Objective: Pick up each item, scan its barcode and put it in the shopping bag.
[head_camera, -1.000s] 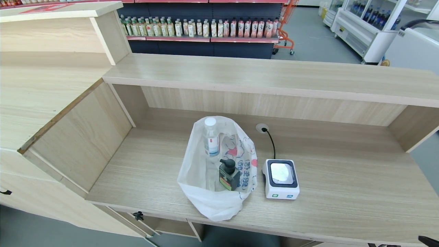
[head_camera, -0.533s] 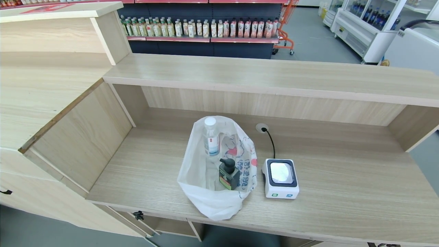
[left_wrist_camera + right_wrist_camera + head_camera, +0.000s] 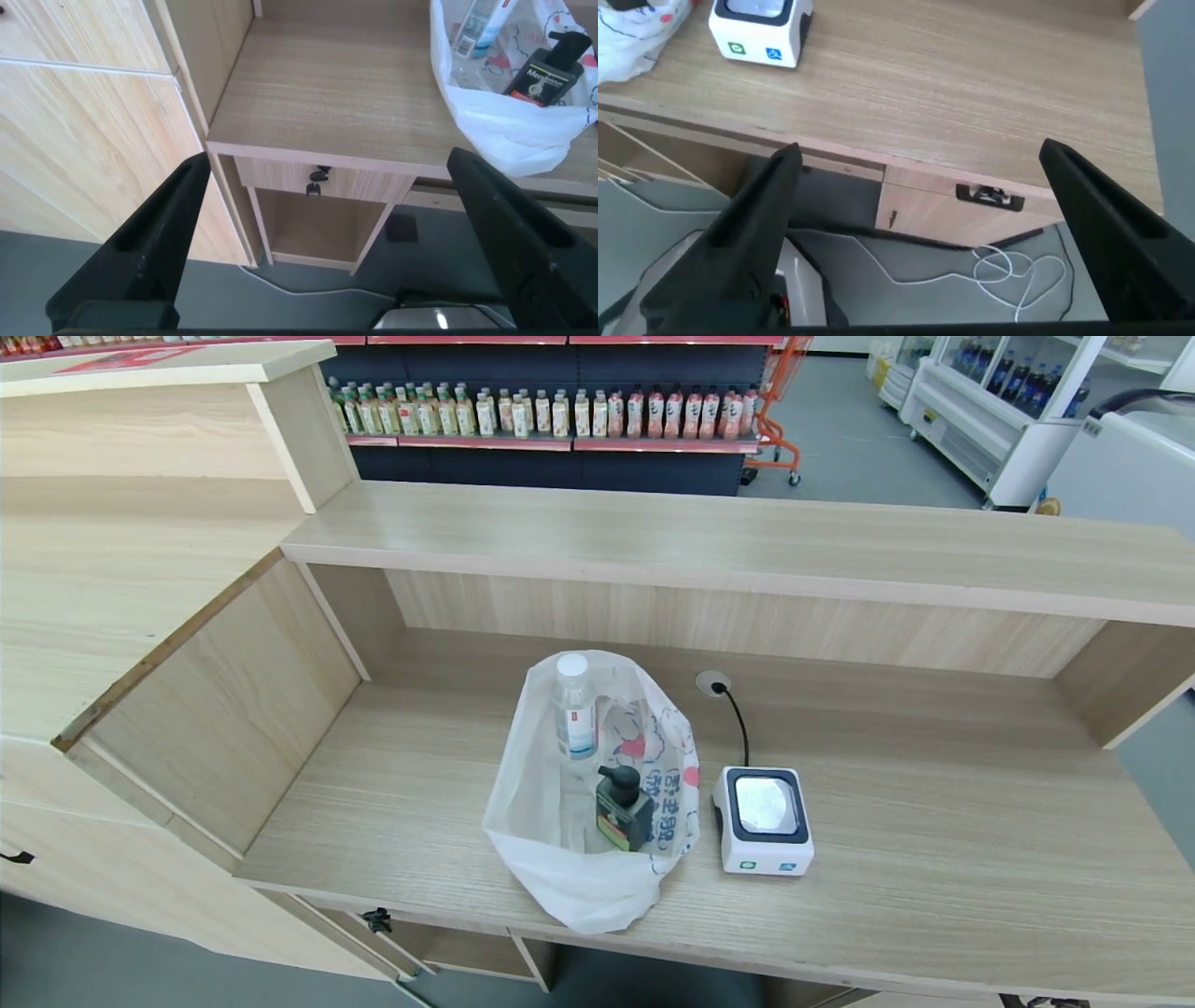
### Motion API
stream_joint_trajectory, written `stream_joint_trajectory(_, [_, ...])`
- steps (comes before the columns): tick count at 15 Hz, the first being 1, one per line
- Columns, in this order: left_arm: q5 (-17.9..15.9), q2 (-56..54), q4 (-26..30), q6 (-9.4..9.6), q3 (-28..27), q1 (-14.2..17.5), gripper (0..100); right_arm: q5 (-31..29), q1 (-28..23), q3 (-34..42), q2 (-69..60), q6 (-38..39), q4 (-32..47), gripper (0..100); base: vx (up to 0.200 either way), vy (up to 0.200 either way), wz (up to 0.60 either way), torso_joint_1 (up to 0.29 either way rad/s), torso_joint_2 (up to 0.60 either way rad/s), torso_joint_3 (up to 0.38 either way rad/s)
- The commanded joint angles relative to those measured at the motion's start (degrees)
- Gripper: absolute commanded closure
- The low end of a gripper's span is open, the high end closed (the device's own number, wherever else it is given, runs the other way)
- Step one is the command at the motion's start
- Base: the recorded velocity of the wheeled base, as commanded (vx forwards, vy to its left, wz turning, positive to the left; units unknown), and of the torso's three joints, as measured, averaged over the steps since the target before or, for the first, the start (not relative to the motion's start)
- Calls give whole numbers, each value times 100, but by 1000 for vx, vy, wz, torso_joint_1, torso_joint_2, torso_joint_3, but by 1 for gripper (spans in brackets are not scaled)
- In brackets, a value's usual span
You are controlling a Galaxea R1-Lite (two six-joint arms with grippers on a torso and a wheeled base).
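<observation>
Head view: the shopping bag (image 3: 560,859) sits on the worktop (image 3: 934,859), mouth open upward. Inside it the water bottle (image 3: 575,719) stands on end at the far side, white cap up, and the dark pump bottle (image 3: 624,812) stands upright nearer the front, pump head uppermost. The scanner (image 3: 764,819) is just beside the bag on its right, window facing up, its black cable (image 3: 739,719) running back to a hole in the worktop.

Left wrist view: the left jaws are spread wide with nothing between them, higher than the worktop and out past its front edge. Past them are the bag and both bottles, and a key (image 3: 318,182) in the drawer front.

Right wrist view: the right jaws are also wide apart and empty, off the worktop's front edge. The scanner's front face with two small badges shows here, and a white cable (image 3: 1008,271) looped on the floor
</observation>
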Motion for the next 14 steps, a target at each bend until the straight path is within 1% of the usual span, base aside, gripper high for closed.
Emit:
stream_joint_trajectory(1, [1, 1, -2, 0, 0, 1, 0, 324, -281, 218, 49, 47, -317, 0, 0, 0, 0, 0, 0, 0])
stream_joint_trajectory(2, [1, 1, -2, 0, 0, 1, 0, 1291, -650, 491, -31, 38, -950, 0, 0, 0, 0, 0, 0, 0])
stream_joint_trajectory(3, [1, 1, -2, 0, 0, 1, 0, 1546, -685, 517, -241, 3, -976, 0, 0, 0, 0, 0, 0, 0])
stream_joint_trajectory(5, [1, 1, -2, 0, 0, 1, 0, 1502, -544, 517, -532, -6, -959, 0, 0, 0, 0, 0, 0, 0])
stream_joint_trajectory(7, [1, 1, -2, 0, 0, 1, 0, 1493, -544, 517, -532, 29, -950, 0, 0, 0, 0, 0, 0, 0])
stream_joint_trajectory(11, [1, 1, -2, 0, 0, 1, 0, 1282, -544, 517, -532, 100, -897, 0, 0, 0, 0, 0, 0, 0])
stream_joint_trajectory(14, [1, 1, -2, 0, 0, 1, 0, 1282, -544, 517, -532, 100, -897, 0, 0, 0, 0, 0, 0, 0])
